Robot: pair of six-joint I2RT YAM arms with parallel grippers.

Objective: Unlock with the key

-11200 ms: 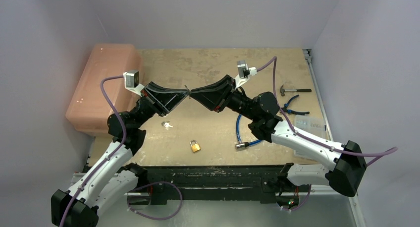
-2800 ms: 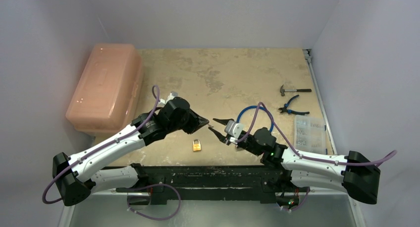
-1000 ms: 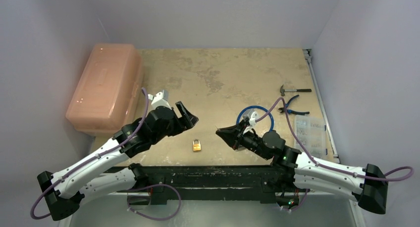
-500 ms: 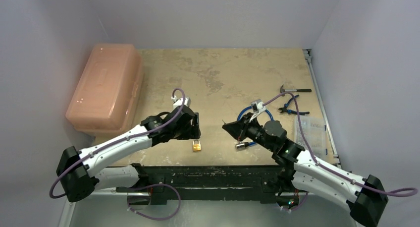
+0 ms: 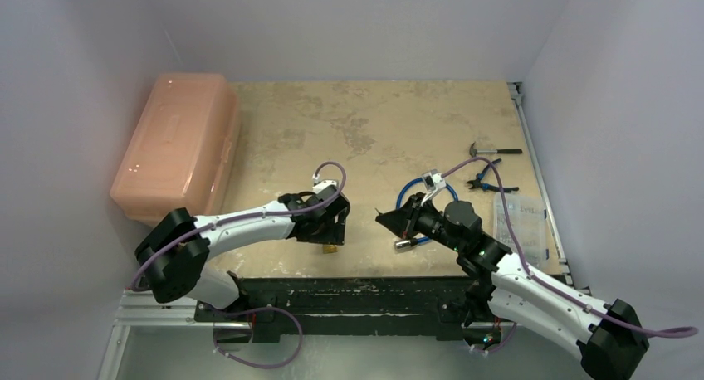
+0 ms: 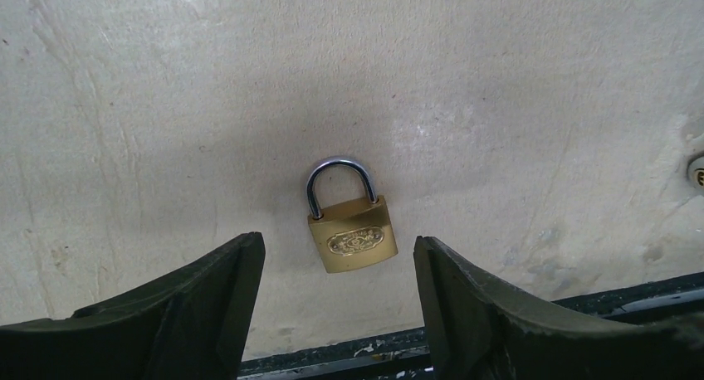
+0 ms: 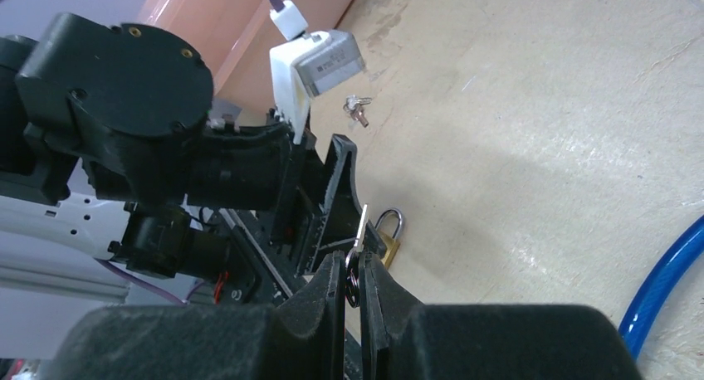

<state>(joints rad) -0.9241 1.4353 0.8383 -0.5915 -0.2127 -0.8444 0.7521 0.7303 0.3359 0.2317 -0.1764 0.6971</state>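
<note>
A brass padlock point(image 6: 350, 231) with a steel shackle lies flat on the table near its front edge. My left gripper point(image 6: 336, 243) hovers over it, open, one finger on each side and neither touching the lock. In the top view the left gripper point(image 5: 332, 222) covers most of the padlock point(image 5: 331, 249). My right gripper point(image 7: 353, 264) is shut on a small silver key point(image 7: 361, 226) by its ring end. The blade sticks out toward the padlock point(image 7: 388, 241) and the left gripper's fingers point(image 7: 336, 177). In the top view the right gripper point(image 5: 383, 218) sits just right of the left one.
More keys point(image 7: 357, 106) lie on the table beyond the left wrist. A pink lidded box point(image 5: 174, 143) stands at the left. A blue cable point(image 5: 408, 191) loops behind the right gripper. A hammer point(image 5: 490, 151), pliers point(image 5: 490, 179) and a clear case point(image 5: 519, 218) lie right. A black rail point(image 5: 349, 293) runs along the front.
The left arm has swung right and lowered over the padlock, its jaws opening wide. The right gripper drew back slightly to the right, still holding the key.
</note>
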